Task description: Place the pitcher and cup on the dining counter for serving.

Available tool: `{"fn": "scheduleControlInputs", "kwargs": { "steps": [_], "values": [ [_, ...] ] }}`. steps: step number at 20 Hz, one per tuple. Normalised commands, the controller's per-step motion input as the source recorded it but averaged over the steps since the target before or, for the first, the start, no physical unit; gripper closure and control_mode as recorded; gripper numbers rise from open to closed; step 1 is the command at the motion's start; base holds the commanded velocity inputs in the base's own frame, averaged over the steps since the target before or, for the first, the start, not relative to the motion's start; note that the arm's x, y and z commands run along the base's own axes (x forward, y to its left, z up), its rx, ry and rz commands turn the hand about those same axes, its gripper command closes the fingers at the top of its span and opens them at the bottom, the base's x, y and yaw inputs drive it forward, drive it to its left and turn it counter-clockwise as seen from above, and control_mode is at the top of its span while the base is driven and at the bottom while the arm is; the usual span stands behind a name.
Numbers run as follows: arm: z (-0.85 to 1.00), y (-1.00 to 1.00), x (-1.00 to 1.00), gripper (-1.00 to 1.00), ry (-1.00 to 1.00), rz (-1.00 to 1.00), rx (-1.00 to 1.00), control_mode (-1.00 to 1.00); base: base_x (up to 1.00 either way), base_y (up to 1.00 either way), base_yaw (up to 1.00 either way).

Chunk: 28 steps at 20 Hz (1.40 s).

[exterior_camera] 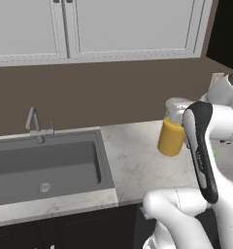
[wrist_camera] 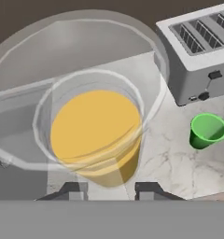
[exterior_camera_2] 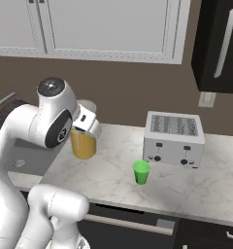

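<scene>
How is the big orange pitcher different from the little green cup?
The pitcher is much taller and wider than the cup. The pitcher has clear walls with an orange-yellow body, while the cup is solid bright green. The robot's end effector is right over the pitcher, its fingertips at either side of it, while the cup stands alone in front of the toaster. Both stand upright on the marble worktop, open at the top, with no handle.

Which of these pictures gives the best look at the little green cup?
The right base view: the cup stands whole and unblocked on the marble worktop, in front of the toaster. The hand view shows it too, larger but from above, off to the side. In the left base view the arm covers that spot.
</scene>
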Motion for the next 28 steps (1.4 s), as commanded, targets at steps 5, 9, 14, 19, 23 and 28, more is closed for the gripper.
{"fn": "scheduleControlInputs", "kwargs": {
  "steps": [5,9,14,19,23,28],
  "values": [
    [0.65,0.2,-0.32,1.0,-0.2,0.0,0.0,-1.0,0.0,0.0,0.0],
    [0.46,0.01,-0.35,1.0,-0.2,0.0,0.0,-1.0,0.0,0.0,0.0],
    [0.02,0.0,0.0,1.0,-0.01,0.0,0.0,-1.0,0.0,0.0,0.0],
    [0.0,0.0,-0.13,1.0,-0.01,0.0,0.0,1.0,-0.22,0.0,0.05],
    [0.0,0.0,0.0,1.0,0.0,0.0,0.0,1.0,-0.75,0.03,0.43],
    [0.0,0.0,0.0,1.0,0.0,0.0,0.0,1.0,-0.86,0.02,0.78]
  ]
}}
